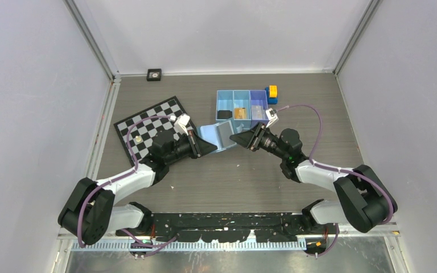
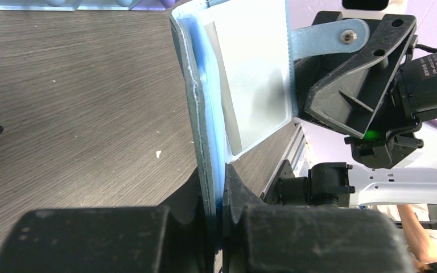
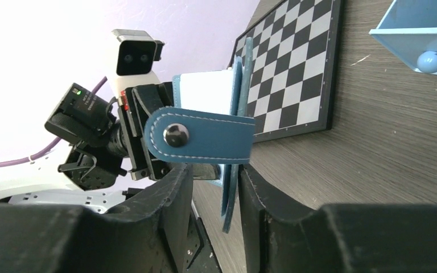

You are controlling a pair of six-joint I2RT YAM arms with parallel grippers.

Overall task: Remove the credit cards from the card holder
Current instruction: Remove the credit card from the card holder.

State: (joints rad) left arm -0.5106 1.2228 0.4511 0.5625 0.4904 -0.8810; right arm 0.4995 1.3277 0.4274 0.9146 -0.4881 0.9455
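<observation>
Tabletop (image 1: 302,189) fills the overhead view, and at its centre we see the holder (image 1: 219,138) lifted and spread open between the two arms. Above it, at upper centre, sits the tray (image 1: 242,92). What looks like a tan card (image 1: 239,112) lies in its middle compartment, so we judge one card is out already.

The left claw (image 2: 217,190) is clamped on the holder's lower edge. The right claw (image 3: 215,177) has its jaws apart, straddling the opposite edge with a gap on one side, so we read it as not gripping. The pale card (image 2: 250,74) sits in the holder's pocket, upper middle of the left wrist view.

We take the step in hand to be pulling out this card. The next move calls for the right claw to close on the card alone, not the flap, and draw it along the pocket while the left holds firm.

All three views show the card in its pocket. Both wrist views show the snap strap (image 3: 205,136) lying across the claw, and only the overhead shows the tray.
</observation>
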